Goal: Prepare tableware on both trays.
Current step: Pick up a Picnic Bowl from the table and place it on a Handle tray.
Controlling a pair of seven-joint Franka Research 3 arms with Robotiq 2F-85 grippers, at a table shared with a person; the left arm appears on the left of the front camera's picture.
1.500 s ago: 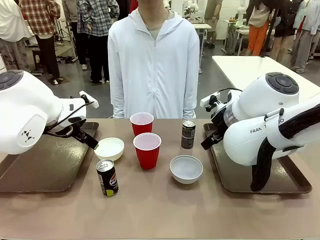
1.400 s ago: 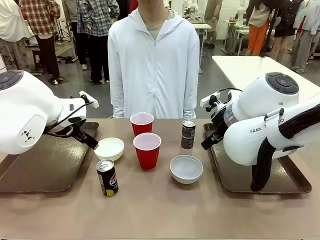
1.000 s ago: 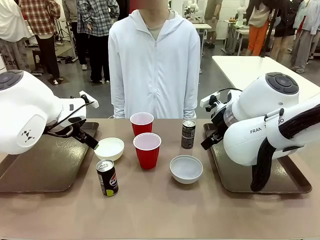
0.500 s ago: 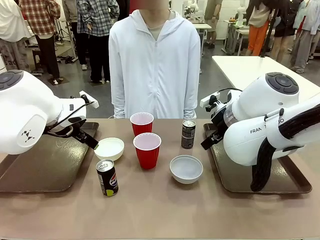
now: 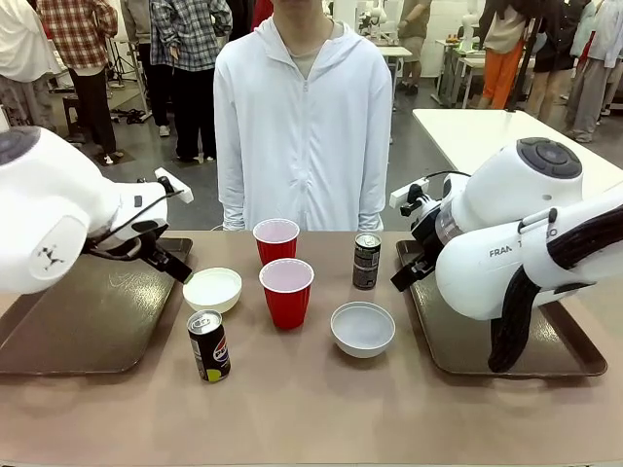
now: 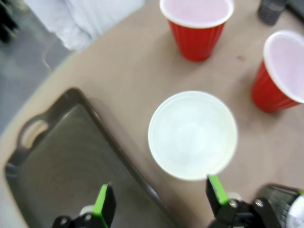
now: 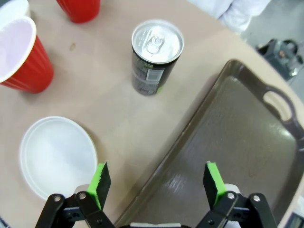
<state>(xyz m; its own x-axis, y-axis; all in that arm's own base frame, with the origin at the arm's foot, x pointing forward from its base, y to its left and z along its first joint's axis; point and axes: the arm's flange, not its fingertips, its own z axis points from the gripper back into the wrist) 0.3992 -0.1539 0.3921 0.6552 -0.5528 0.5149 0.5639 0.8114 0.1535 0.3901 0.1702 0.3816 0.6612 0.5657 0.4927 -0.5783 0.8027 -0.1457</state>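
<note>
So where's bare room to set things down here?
Bare inside: the left tray and the right tray. The table strip in front of the near can and right bowl is free. Crowded between the trays: near red cup, far red cup, left bowl, far can.

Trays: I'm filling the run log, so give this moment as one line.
left tool open by left bowl | right tool open over right tray rim | cups, cans, bowls all on table | trays unloaded

Left pincer [image 6: 160,194] spread wide and empty, right pincer [image 7: 156,178] spread wide and empty, both white arms angled inward
</note>
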